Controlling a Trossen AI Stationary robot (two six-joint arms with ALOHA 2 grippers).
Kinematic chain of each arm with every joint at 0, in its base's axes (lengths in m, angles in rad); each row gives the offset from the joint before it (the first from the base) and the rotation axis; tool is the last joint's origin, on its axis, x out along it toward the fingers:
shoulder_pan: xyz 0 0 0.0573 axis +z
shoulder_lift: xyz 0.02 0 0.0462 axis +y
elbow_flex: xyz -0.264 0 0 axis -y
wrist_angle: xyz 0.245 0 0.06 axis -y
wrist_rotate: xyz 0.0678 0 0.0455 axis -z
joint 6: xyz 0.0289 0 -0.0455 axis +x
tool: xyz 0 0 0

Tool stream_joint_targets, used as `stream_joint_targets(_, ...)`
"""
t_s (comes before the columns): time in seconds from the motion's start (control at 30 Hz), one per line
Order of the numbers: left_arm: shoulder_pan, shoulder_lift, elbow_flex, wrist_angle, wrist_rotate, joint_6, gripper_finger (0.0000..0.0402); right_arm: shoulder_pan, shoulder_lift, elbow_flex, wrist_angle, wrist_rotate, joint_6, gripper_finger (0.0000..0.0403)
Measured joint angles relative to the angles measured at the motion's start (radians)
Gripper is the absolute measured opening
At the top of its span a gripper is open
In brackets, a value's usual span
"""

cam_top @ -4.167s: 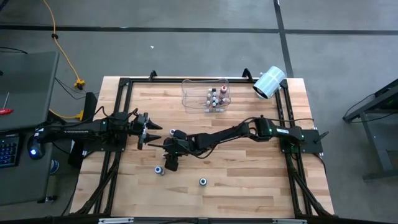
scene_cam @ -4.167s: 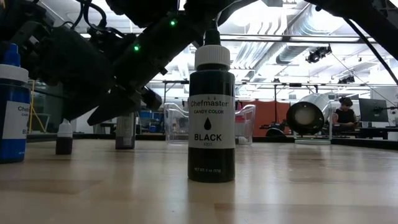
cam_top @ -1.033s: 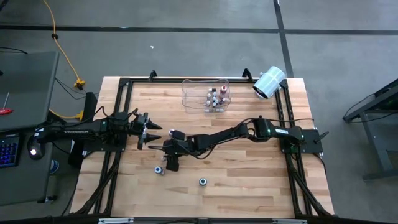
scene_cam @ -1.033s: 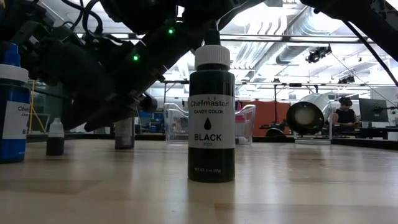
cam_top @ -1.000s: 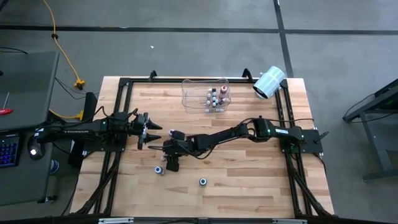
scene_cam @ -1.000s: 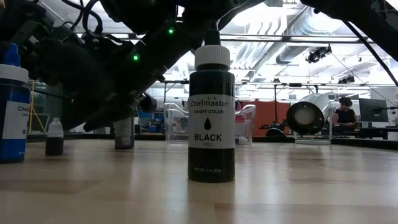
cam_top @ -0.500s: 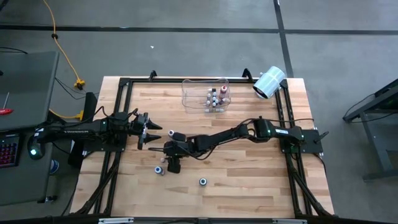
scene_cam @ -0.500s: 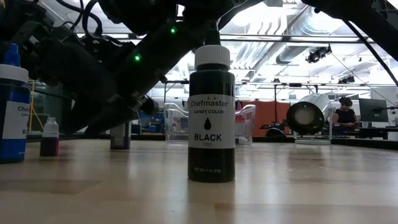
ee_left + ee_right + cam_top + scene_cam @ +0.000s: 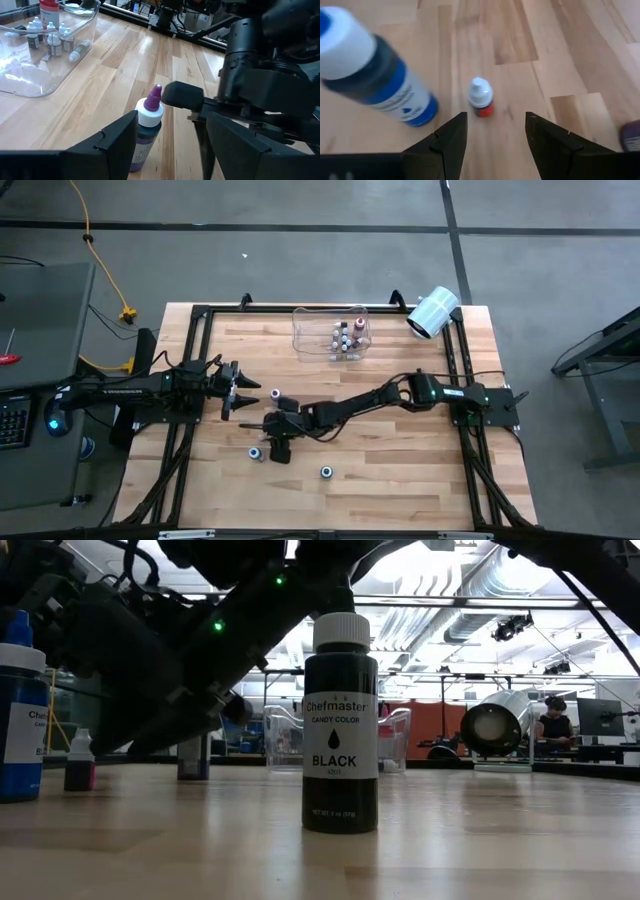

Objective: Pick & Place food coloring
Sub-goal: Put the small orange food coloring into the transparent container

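4 loose bottles (image 9: 326, 472) on the table, 1 clear bin (image 9: 310, 330), 1 white cylinder (image 9: 433, 313).

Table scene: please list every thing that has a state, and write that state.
Right gripper: open, above the small red bottle.
Small red bottle: upright, capped, not gripped.
Blue bottle: upright, capped.
Black bottle: upright, capped.
Purple bottle: upright, capped.
Left gripper: open, empty.
Clear bin: holds small bottles.
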Motion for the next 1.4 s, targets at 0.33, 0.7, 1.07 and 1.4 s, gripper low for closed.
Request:
stream_joint_targets(0.33,0.0,0.0,0.0,0.0,0.0,0.0,0.0234,0.017,0.0,0.0,0.006,-0.051,-0.045,0.019)
stream_joint_targets(0.7,0.0,0.0,0.0,0.0,0.0,0.0,0.0234,0.038,0.0,0.0,-0.023,-0.118,-0.114,0.019)
stream_joint_targets(1.07,0.0,0.0,0.0,0.0,0.0,0.0,0.0234,0.03,0.0,0.0,0.022,-0.109,-0.176,0.019)
stream_joint_targets(1.4,0.0,0.0,0.0,0.0,0.0,0.0,0.0234,-0.007,0.0,0.0,0.052,-0.063,-0.193,0.019)
